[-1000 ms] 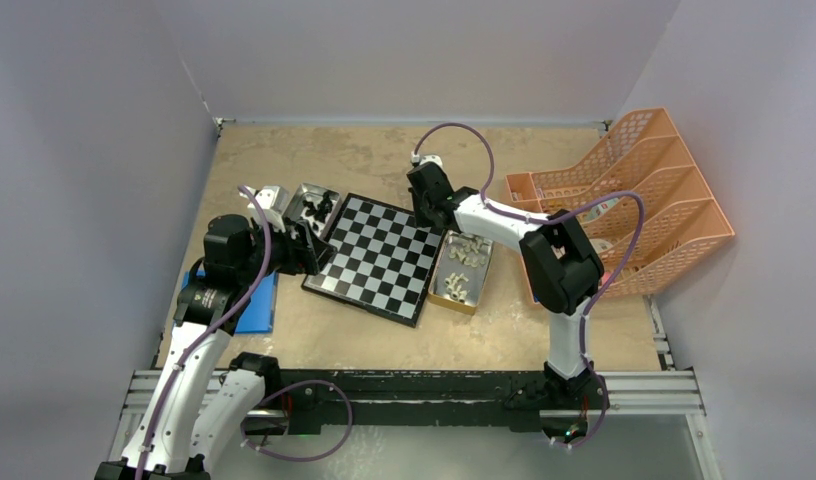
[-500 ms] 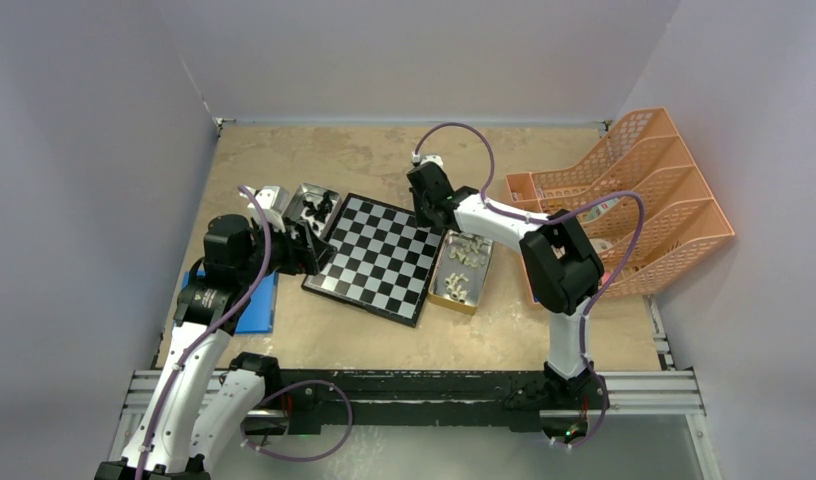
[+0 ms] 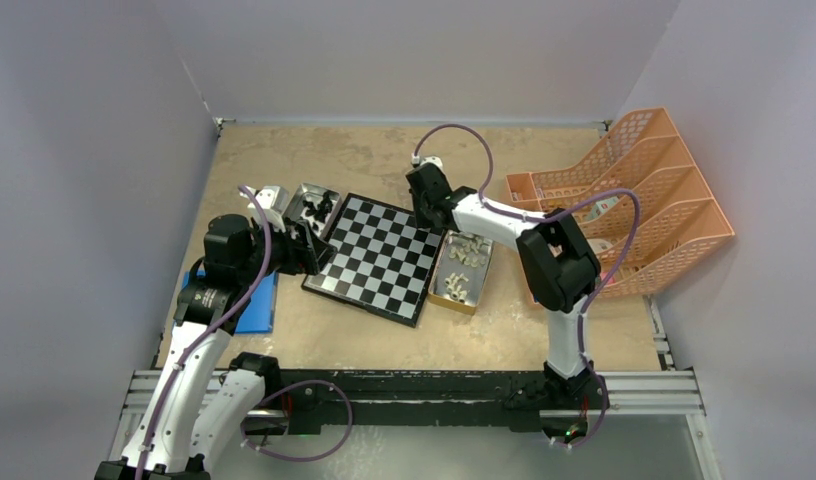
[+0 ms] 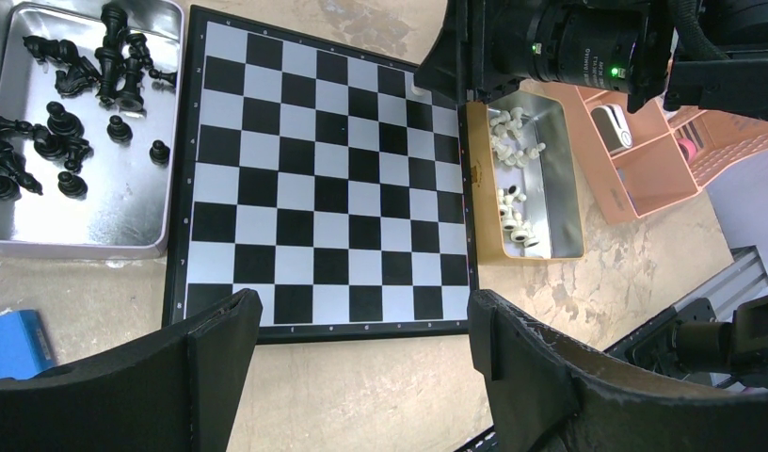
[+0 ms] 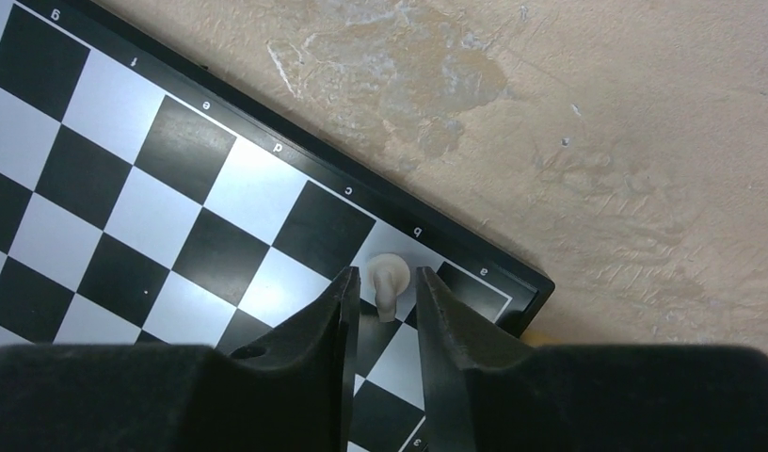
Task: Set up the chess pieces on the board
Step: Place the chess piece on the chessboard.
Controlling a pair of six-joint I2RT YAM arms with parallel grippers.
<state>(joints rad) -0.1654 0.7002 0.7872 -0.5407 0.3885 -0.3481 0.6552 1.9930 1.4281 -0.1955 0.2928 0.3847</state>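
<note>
The board (image 3: 379, 257) lies in the middle of the table, bare except for one piece. My right gripper (image 5: 387, 282) is low over its far right corner. Its fingers are a little apart on either side of a cream-white piece (image 5: 389, 271) that stands on the white square by the letter b, with a thin gap on each side. My left gripper (image 4: 361, 320) is open and empty, above the table just off the board's (image 4: 324, 179) near left edge. Black pieces (image 4: 60, 141) lie in a metal tray (image 4: 98, 221), cream ones (image 4: 512, 141) in another tray (image 4: 554, 188).
The black-piece tray (image 3: 306, 200) touches the board's left side and the cream-piece tray (image 3: 462, 265) its right side. Orange mesh racks (image 3: 634, 190) stand at the right. A blue flat object (image 3: 254, 300) lies by the left arm.
The right gripper has opened slightly over the board's corner. The left arm has not moved.
</note>
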